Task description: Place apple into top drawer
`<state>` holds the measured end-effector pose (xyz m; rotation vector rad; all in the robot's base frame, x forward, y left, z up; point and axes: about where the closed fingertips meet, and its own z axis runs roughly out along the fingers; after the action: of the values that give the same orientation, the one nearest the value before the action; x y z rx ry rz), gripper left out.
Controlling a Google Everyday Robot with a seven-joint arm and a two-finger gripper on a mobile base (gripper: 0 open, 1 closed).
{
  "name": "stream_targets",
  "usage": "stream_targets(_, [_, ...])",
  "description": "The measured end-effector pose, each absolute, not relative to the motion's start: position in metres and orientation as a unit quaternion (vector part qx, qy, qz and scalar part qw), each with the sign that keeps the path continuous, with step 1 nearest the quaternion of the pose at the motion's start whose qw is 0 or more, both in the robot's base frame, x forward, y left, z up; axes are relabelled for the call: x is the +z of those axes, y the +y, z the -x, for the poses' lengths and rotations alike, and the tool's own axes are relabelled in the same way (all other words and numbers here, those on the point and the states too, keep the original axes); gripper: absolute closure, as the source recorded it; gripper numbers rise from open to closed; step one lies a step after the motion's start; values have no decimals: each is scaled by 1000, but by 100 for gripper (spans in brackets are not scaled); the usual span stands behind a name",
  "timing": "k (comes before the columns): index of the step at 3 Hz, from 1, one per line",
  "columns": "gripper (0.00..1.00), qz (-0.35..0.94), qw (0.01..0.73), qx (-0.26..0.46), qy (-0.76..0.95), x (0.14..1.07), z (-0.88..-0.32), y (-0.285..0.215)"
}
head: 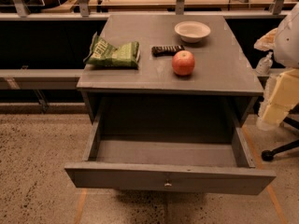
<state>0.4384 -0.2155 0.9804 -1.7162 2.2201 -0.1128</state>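
The red apple [183,62] with a yellowish patch sits on the grey cabinet top [140,78], right of centre. The top drawer [168,178] is pulled fully open below it. Its inside is bare, and a small round metal knob [167,185] sits at the middle of the front panel. My arm's white and pale yellow links [280,94] show at the right edge of the view. The gripper [265,62] sits there beside the cabinet's right edge, well right of the apple and holding nothing that I can see.
A white bowl [192,31] stands behind the apple. A dark snack bar [167,50] lies to the apple's left, and a green chip bag [113,54] lies further left. A chair base [280,150] is on the floor at the right. Rails and desks run behind.
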Motion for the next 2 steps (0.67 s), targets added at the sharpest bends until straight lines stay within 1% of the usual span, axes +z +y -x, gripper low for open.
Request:
stream_targets(1, [0,603,166,-40,780,980,-438,-216])
stream_targets(2, [0,599,186,-53,777,973,-457,-220])
